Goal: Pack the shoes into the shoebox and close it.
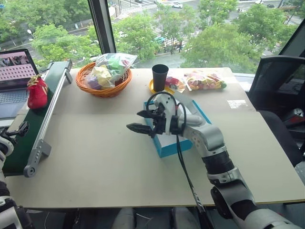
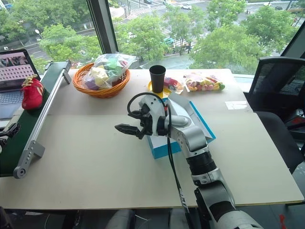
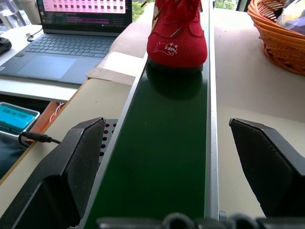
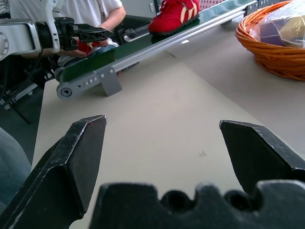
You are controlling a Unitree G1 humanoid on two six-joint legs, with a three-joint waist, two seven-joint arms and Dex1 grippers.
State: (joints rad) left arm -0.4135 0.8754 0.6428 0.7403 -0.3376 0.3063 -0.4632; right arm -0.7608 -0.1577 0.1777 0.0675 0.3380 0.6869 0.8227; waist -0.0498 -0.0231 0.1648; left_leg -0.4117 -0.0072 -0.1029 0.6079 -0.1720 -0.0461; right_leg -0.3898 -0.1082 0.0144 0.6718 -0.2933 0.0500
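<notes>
One red shoe with pale laces stands on the green conveyor belt at the table's far left. My left gripper is at the belt's near end, open and empty, its fingers astride the belt with the shoe well ahead of it. The turquoise shoebox lies mid-table with its white inside showing, mostly hidden under my right arm. My right gripper hovers just left of the box, pointing left toward the belt, open and empty.
An orange basket of bagged items sits at the back. A black cup and bags of colourful items are behind the box. A laptop lies left of the belt, a chair stands right, and a person sits beyond the belt.
</notes>
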